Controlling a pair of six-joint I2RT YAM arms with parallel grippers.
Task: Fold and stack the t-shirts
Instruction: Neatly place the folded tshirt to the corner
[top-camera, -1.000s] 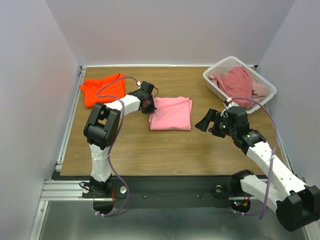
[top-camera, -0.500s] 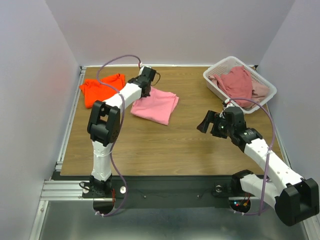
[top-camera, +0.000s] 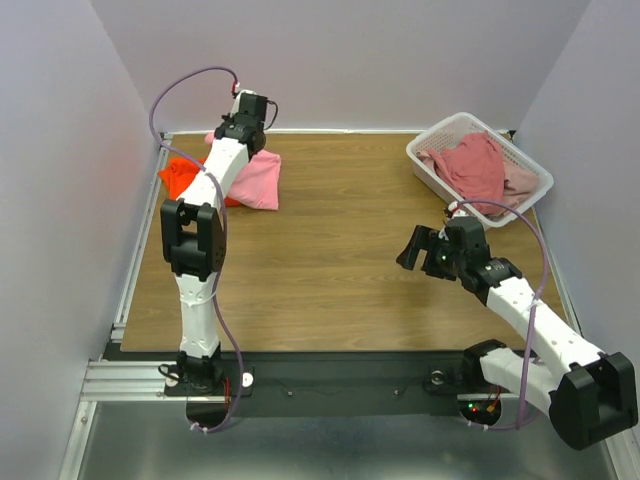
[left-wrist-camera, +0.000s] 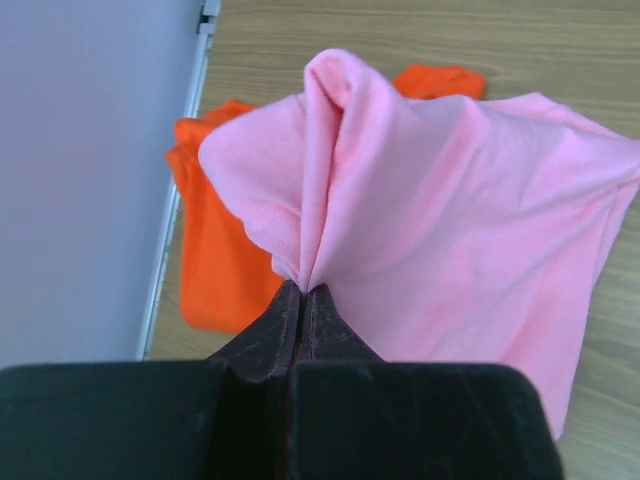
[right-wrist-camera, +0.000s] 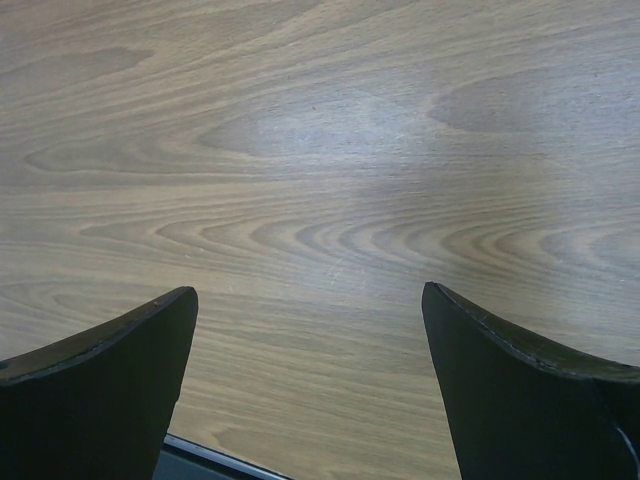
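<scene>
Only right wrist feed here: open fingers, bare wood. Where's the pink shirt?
Observer: The left gripper is shut on the pink t-shirt, pinching a bunched fold.
Operator: Where on the table?
Observer: Far left corner, held partly over the orange t-shirt lying there.
Operator: Anything in the basket?
Observer: Yes. The white basket at far right holds a dusty rose t-shirt.
</scene>
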